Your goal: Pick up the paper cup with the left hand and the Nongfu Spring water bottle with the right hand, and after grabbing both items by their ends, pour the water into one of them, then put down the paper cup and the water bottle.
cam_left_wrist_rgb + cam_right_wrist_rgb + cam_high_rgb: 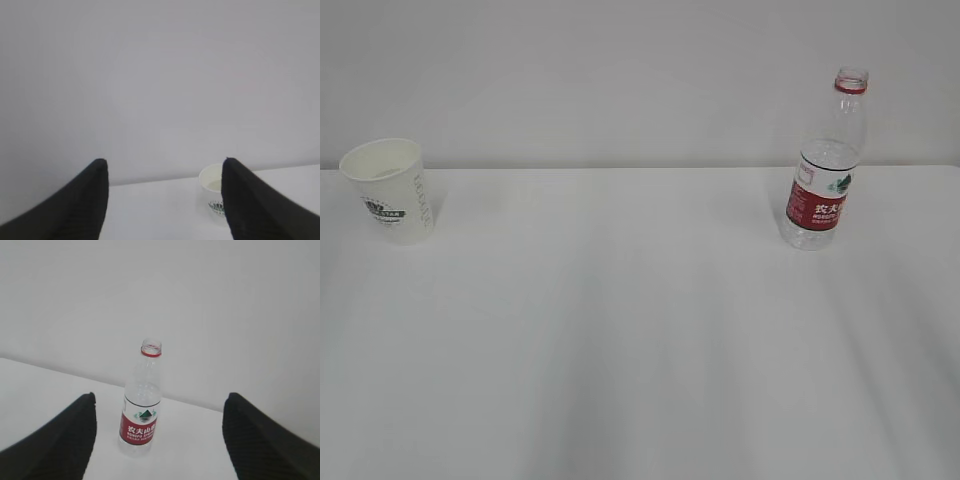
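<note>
The white paper cup with a dark green logo stands upright at the far left of the table. The Nongfu Spring water bottle, clear and uncapped with a red neck ring and red label, stands upright at the far right. Neither gripper shows in the exterior view. My left gripper is open and empty; the paper cup stands beyond it, partly hidden behind the right finger. My right gripper is open and empty too, with the bottle standing some way ahead, left of centre. The water cannot be made out clearly.
The white table runs back to a plain pale wall just behind both objects. A wide stretch of bare tabletop separates cup and bottle.
</note>
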You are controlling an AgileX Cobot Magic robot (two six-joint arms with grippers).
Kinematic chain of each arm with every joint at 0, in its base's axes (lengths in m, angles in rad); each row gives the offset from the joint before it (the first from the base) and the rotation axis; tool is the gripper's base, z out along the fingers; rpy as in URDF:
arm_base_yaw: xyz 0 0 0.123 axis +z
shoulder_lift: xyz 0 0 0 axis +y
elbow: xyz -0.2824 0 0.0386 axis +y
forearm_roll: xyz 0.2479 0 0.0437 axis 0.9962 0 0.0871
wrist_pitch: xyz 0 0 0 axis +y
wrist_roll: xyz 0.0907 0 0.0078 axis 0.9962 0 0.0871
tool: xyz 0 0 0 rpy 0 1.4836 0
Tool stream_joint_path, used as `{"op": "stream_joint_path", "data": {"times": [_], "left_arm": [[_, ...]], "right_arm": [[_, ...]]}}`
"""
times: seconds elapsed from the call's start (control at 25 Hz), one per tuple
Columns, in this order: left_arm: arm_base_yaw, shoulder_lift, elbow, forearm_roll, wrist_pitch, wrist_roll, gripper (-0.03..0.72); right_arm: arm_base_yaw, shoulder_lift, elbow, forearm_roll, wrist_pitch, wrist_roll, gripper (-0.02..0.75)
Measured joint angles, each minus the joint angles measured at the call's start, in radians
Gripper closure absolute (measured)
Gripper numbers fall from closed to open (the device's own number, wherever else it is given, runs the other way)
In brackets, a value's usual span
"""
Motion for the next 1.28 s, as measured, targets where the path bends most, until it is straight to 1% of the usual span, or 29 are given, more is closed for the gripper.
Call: {"op": "stream_joint_path", "data": {"times": [0.2,0.44,0.8,1.12,1.28], "left_arm": [[0.0,-0.03,0.0,-0.053,0.106,0.0,0.172],[0.0,-0.036,0.0,-0.078,0.179,0.0,0.172],[0.0,-0.039,0.0,-0.097,0.339,0.0,0.174],[0.0,-0.039,-0.002,-0.099,0.475,0.0,0.211],[0.0,-0.039,-0.002,-0.101,0.538,0.0,0.218]], "right_arm": [[0.0,-0.054,0.0,0.0,0.096,0.0,0.146],[0.0,-0.109,-0.002,0.0,0.195,0.0,0.146],[0.0,-0.134,-0.051,0.0,0.337,0.002,0.147],[0.0,-0.138,-0.076,0.0,0.461,0.041,0.148],[0.0,-0.138,-0.076,0.0,0.515,0.043,0.148]]}}
